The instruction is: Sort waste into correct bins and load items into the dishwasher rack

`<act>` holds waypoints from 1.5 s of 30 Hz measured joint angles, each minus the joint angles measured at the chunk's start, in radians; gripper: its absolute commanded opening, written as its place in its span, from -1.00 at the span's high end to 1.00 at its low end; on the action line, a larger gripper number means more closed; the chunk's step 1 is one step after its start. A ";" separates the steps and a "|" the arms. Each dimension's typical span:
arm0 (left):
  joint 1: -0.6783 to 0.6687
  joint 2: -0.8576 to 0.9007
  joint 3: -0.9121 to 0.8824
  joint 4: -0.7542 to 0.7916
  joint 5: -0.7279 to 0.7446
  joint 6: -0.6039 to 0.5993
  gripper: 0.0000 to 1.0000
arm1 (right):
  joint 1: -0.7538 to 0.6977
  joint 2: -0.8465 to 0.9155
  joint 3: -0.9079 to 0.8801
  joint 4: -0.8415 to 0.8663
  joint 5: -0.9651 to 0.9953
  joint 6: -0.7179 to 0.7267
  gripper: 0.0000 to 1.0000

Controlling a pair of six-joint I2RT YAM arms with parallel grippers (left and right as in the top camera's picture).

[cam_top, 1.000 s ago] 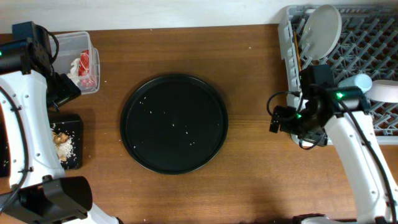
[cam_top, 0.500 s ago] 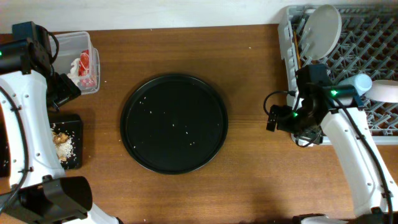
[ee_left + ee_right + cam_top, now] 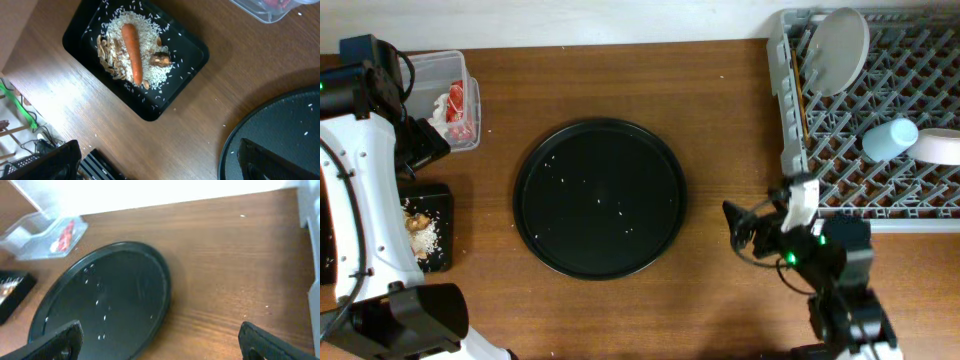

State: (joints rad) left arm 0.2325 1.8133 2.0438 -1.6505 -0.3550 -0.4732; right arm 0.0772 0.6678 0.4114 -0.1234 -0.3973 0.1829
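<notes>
Now the right claw has drawn away from the left wall of the dishwasher rack, where it hung a second ago, and sits nearer the front edge of the counter, over bare wood between the round black tray and the rack; its fingers stand wide apart with nothing between them. The left claw has not shifted (its jaws likewise gape, empty) and hovers above the flat black tray, which holds the carrot lying on the rice. In the clear tub at the back left lie the red wrapper and the white tissue. The white bowl stands on edge in the rack's back left corner, with the blue cup lying among the pegs to its right.
</notes>
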 measured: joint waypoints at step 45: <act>0.000 0.000 0.000 0.000 0.000 0.000 -0.98 | -0.110 -0.655 -0.401 0.049 0.383 -0.289 -0.97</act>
State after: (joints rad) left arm 0.2325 1.8133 2.0438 -1.6501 -0.3553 -0.4728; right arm -0.0326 0.0128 0.0105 -0.0742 -0.0143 -0.1059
